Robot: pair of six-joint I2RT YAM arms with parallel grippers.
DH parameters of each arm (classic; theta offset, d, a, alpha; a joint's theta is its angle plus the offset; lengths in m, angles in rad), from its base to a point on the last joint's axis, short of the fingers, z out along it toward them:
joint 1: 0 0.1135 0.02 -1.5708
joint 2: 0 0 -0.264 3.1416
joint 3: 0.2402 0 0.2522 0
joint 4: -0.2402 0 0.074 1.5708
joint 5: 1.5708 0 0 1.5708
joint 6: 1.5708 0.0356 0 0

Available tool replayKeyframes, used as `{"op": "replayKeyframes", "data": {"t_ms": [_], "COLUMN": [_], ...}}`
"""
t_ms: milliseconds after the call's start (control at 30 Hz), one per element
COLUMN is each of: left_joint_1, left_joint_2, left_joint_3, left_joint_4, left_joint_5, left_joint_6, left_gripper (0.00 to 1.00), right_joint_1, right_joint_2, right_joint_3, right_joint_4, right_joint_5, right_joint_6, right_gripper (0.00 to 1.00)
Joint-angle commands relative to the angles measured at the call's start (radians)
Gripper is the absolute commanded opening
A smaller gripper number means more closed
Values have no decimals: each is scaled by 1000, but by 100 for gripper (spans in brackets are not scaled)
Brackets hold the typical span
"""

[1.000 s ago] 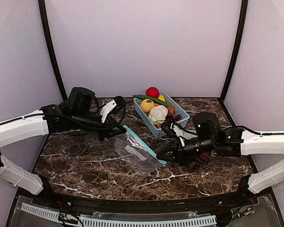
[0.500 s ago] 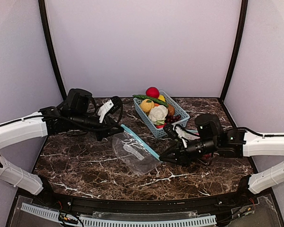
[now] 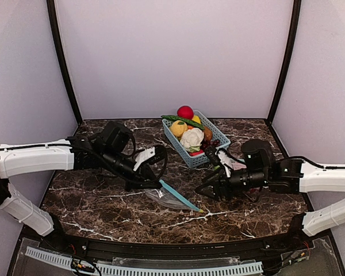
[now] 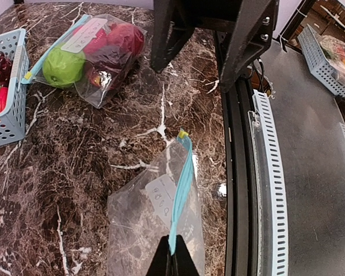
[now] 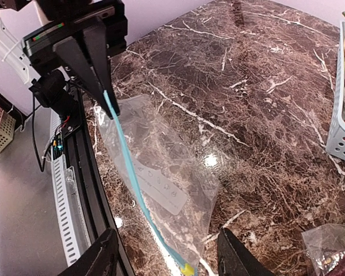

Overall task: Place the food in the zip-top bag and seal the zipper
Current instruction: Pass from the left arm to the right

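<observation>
The clear zip-top bag [image 3: 171, 199] is held up above the marble, and nothing shows inside it. My left gripper [image 3: 155, 184] is shut on one end of its blue zipper strip [image 4: 182, 192], pinched at the fingertips [image 4: 172, 259]. My right gripper [image 3: 203, 191] stands open at the strip's other end. In the right wrist view its fingers [image 5: 100, 259] straddle the yellow slider [image 5: 188, 268] without touching it. The food [image 3: 185, 112] is piled in the light-blue basket [image 3: 217, 135] behind the right arm.
A second clear bag [image 4: 95, 52] holding a green apple and red fruit lies beside the basket, mostly under the right arm. The table's black front rail [image 4: 237, 190] runs close to the held bag. Another basket [image 4: 325, 57] stands off the table.
My right gripper has opened and let go of the zipper's end. My left gripper has carried its end right and toward the front edge, and the bag now hangs lower and flatter.
</observation>
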Motion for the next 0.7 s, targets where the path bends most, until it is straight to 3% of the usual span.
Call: {"op": "replayKeyframes", "data": {"t_ms": [0,667], "left_joint_1": [-21,-40], "left_joint_2": [-7,-21], "left_joint_3": [15,8], "left_joint_4": [-44,-42], "left_joint_5": [7,-33], "left_joint_6": [41,55], "left_gripper": [1,1], "right_joint_1": [0,-2], "right_joint_2": [51,217], "right_joint_3": [9,37], "right_joint_4": [43,62], "right_joint_5": [33,-45], "right_joint_6": [-11,-42], "right_gripper": [57,59]}}
